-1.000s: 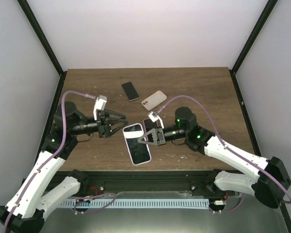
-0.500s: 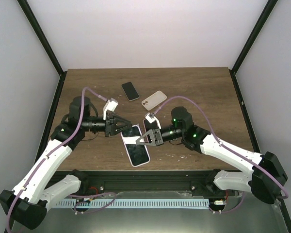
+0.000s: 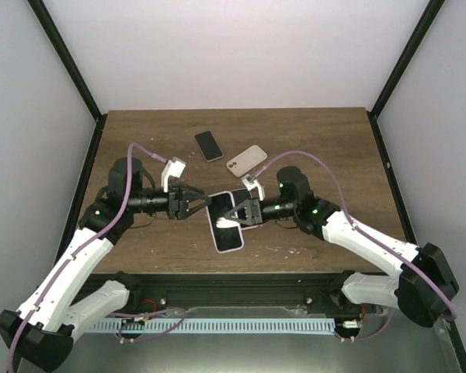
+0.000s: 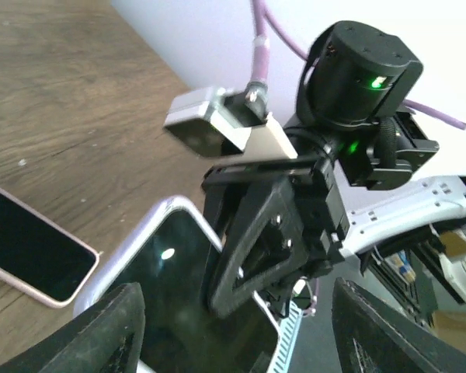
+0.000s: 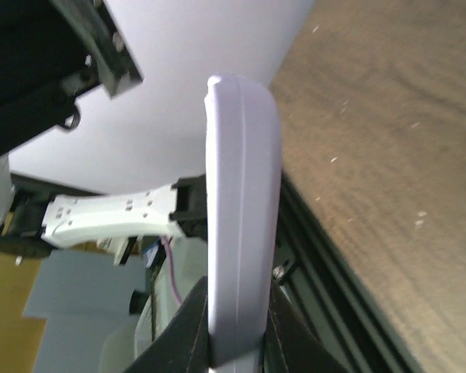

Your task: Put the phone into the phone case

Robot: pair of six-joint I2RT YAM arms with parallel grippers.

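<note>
From above, the left arm (image 3: 78, 256) rises from the lower left corner and bends at its elbow toward the middle. The left gripper (image 3: 202, 206) lies level, its fingers spread wide just beside the upper left end of the phone (image 3: 224, 235). The right arm (image 3: 365, 241) comes in from the lower right, stretched well above the boards. The right gripper (image 3: 231, 216) is closed across the phone's right side. The phone lies mid-frame, dark glass up, inside a lavender phone case (image 3: 230, 249). It is held up off the wood. Farther up lie a black handset (image 3: 209, 145) and a beige cover (image 3: 246, 158). The table (image 3: 318, 140) is dark brown wood, walled by pale panels with black posts (image 3: 66, 58) at the corners.

In the left wrist view, that arm's own fingers (image 4: 113, 330) stand far apart in the bottom corners, with the phone's end low between them. The right gripper's black finger lies over the glass mid-frame. A pink-rimmed handset (image 4: 31, 252) lies flat at lower left.

In the right wrist view, the case stands edge-on up the middle, pinched at the bottom by dark fingers (image 5: 188, 326). Wood grain fills the right side and white wall the upper left.
</note>
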